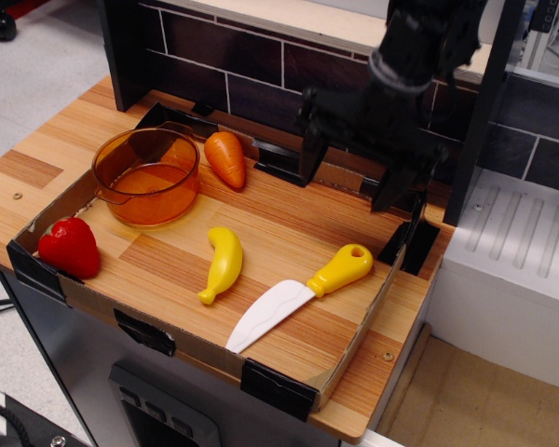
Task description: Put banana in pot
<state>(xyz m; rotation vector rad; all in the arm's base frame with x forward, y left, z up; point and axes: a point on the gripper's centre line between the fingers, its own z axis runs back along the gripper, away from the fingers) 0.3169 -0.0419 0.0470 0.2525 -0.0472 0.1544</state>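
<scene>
The yellow toy banana [223, 264] lies on the wooden tray floor near the front middle, its length running front to back. The translucent orange pot [146, 175] stands upright at the tray's back left, empty. My black gripper [350, 184] hangs open and empty above the tray's back right, well to the right of and behind the banana. Its two fingers [309, 158] point down and stand wide apart.
An orange toy carrot [226, 158] lies right of the pot. A red pepper [70, 248] sits at the front left corner. A white-bladed toy knife with a yellow handle [298, 295] lies right of the banana. A low cardboard rim [349, 346] edges the tray. A white sink [522, 270] stands to the right.
</scene>
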